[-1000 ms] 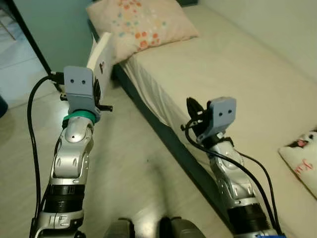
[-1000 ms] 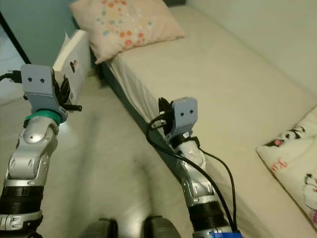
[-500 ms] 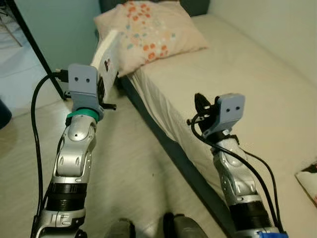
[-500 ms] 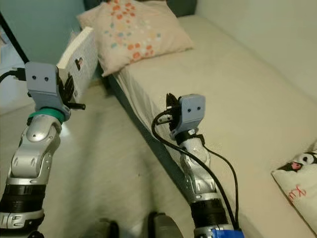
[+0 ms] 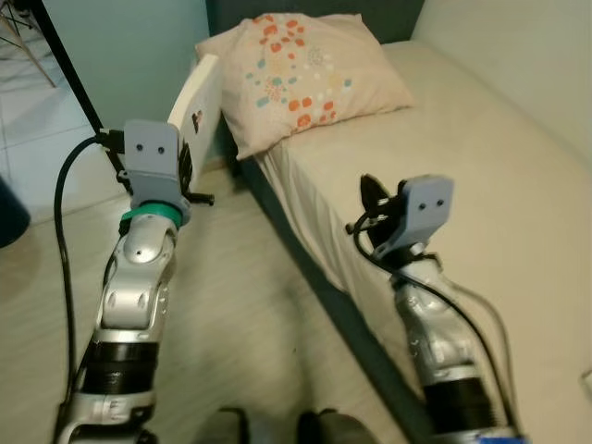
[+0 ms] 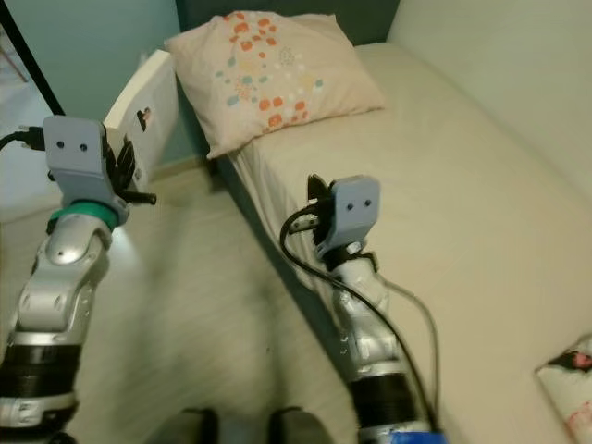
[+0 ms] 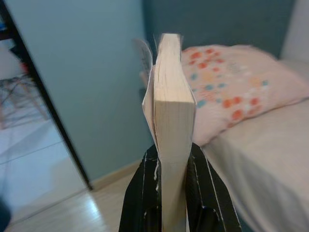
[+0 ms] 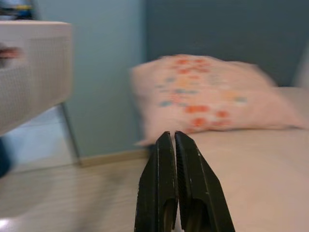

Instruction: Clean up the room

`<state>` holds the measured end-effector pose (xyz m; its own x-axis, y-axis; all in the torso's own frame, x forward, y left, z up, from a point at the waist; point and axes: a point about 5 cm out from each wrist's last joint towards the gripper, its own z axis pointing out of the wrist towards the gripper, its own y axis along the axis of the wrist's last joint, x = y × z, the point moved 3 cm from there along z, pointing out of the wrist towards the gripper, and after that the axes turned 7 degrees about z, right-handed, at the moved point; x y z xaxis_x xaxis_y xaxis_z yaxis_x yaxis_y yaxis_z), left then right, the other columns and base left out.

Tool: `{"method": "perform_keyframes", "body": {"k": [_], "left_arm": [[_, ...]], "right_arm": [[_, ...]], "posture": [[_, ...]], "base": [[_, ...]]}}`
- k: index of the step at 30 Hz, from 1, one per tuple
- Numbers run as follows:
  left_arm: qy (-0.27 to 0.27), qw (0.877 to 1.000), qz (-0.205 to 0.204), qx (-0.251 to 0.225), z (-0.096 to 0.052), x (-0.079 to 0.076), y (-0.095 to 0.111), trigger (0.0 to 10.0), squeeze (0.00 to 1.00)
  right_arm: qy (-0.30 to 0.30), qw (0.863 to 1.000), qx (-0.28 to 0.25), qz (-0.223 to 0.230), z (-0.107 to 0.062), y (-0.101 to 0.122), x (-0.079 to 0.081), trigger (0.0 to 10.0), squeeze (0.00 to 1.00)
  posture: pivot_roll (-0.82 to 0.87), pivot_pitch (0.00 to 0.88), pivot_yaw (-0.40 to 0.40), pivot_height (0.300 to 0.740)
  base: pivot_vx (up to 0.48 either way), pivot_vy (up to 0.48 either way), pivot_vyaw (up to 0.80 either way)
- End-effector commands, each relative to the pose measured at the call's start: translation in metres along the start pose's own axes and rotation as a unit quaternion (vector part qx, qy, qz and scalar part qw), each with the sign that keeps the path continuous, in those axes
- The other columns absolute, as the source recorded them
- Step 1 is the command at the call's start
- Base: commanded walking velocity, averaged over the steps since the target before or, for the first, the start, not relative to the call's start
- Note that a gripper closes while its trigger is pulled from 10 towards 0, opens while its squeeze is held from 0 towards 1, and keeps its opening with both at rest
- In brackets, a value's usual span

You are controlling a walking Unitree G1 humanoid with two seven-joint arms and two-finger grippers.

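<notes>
- Over the last second my view had swung toward the head of the bed (image 5: 481, 157): the pillow (image 5: 310, 74) had come nearer the middle of frame. I read that as the robot walking and turning, not the things moving.
- The left gripper (image 7: 166, 193) stayed clamped on the book (image 7: 169, 116), held up over the floor, just left of the pillow's near corner.
- The book stood on edge, long axis running up and away from the jaws toward the blue wall (image 5: 129, 46), cover facing the pillow.
- So the carry was under way, I judged, the book not yet put down.
- The right gripper (image 8: 175, 193) hovered over the bed edge, below the pillow, jaws pressed together on nothing.
</notes>
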<state>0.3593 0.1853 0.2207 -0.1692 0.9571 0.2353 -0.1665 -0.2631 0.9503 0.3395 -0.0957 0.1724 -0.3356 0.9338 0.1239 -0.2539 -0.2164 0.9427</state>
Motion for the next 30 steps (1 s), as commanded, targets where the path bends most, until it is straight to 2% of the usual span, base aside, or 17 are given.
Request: {"method": "perform_keyframes", "body": {"k": [1,30], "left_arm": [[0.0,1.0,-0.001,-0.012,-0.0006,-0.0027,0.0038,10.0,0.0],[-0.005,1.0,-0.002,-0.014,0.0003,-0.0049,0.005,10.0,0.0]], "right_arm": [[-0.01,1.0,0.008,-0.007,-0.0049,-0.0033,-0.0086,10.0,0.0],[-0.013,1.0,0.01,-0.005,-0.0063,-0.0045,-0.0091,10.0,0.0]], "posture": [[-0.06,0.095,0.01,0.74],[-0.06,0.099,0.014,0.74]], "base": [[0.379,0.0,0.0],[0.384,0.0,0.0]]}}
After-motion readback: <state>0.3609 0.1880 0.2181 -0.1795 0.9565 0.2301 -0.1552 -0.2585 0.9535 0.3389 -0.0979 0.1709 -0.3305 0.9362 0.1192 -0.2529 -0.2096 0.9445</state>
